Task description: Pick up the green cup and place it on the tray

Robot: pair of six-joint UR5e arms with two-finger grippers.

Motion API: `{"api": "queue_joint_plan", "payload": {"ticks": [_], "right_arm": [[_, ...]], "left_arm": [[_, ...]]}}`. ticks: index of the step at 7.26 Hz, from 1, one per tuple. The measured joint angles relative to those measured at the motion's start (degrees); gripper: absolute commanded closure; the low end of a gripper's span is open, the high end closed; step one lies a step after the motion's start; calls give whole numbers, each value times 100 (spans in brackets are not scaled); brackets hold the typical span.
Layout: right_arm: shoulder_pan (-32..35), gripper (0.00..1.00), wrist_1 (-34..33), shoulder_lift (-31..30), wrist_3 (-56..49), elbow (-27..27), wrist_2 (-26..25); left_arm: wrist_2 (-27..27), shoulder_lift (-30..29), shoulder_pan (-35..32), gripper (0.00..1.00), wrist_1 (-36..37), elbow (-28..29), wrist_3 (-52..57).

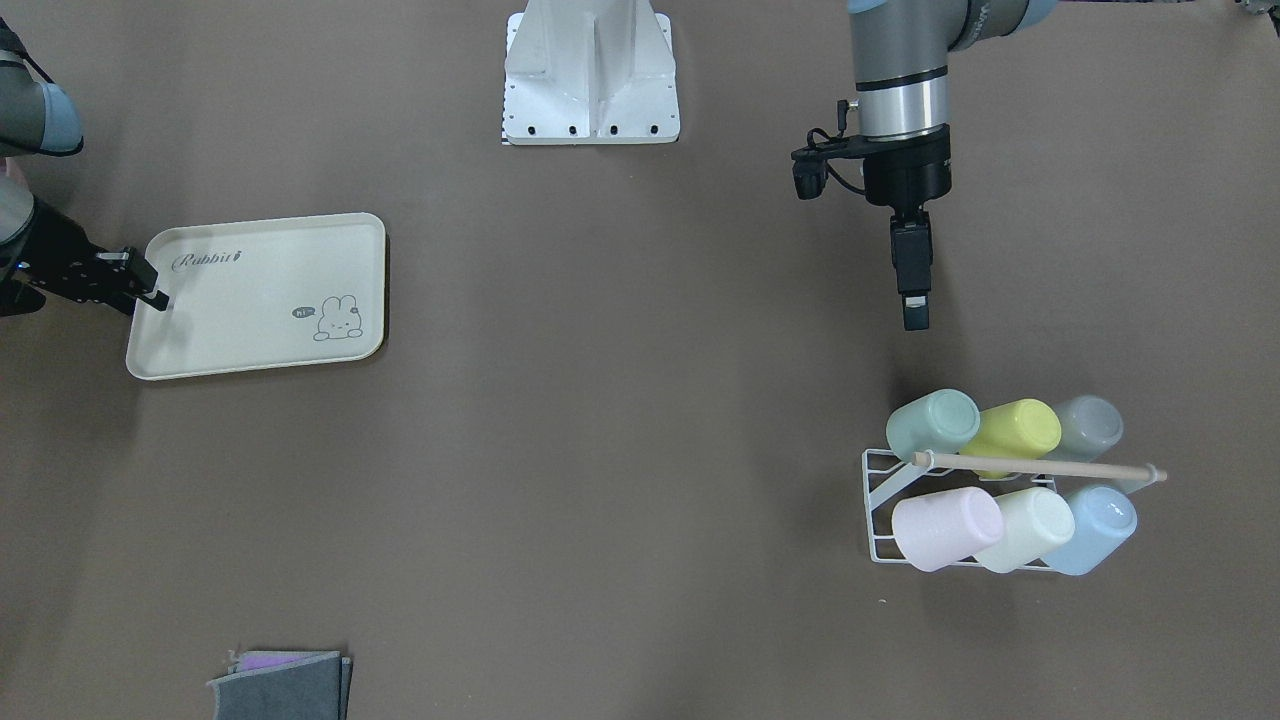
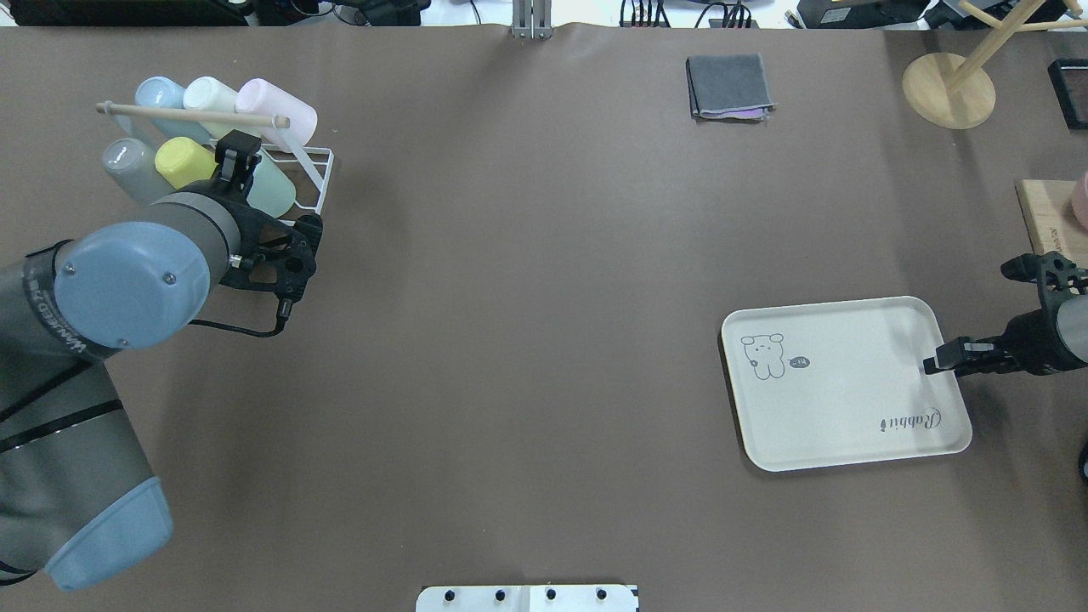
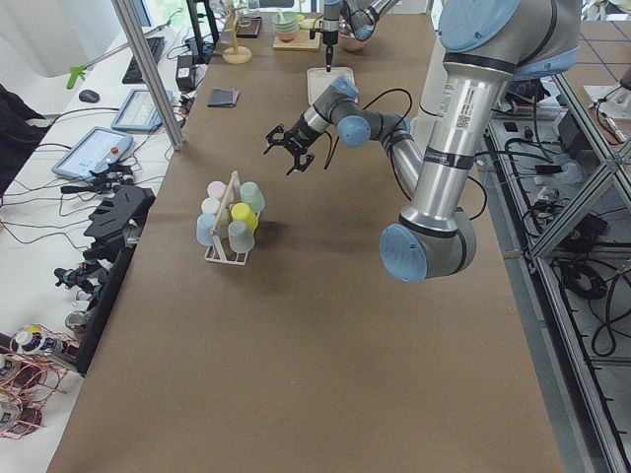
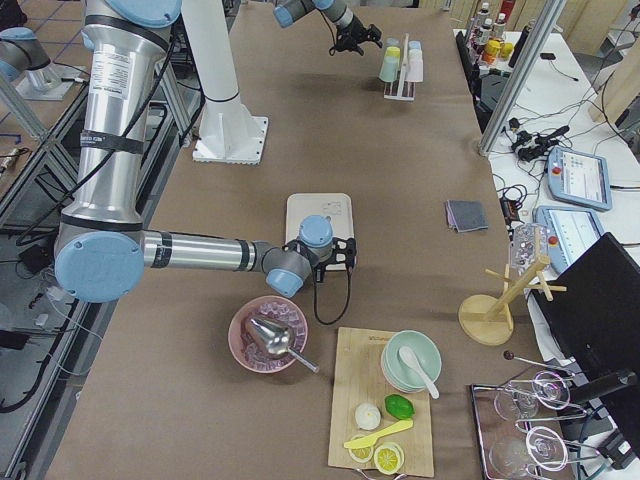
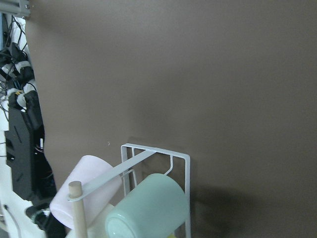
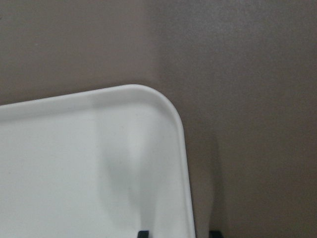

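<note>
The green cup is pale mint and lies on its side in a white wire rack, at the end nearest the table's middle. It also shows in the left wrist view and, partly behind the left gripper, in the overhead view. My left gripper hangs in the air on the robot's side of the rack, apart from the cup, open and empty. The cream tray lies far off on the other side. My right gripper is half open and closing, its fingertips astride the tray's rim.
The rack also holds yellow-green, grey, pink, cream and light blue cups under a wooden dowel. A folded grey cloth, a wooden stand and a cutting board lie near the far and right edges.
</note>
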Motion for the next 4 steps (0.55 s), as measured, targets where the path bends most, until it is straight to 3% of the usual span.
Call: {"api": "queue_joint_plan", "payload": {"ticks": [2, 4], "right_arm": [[1, 100, -12, -21, -2, 33, 39], [10, 100, -20, -42, -1, 53, 73]], "left_arm": [[1204, 57, 362, 1, -28, 424, 897], [2071, 170, 697, 1, -64, 881, 1384]]}}
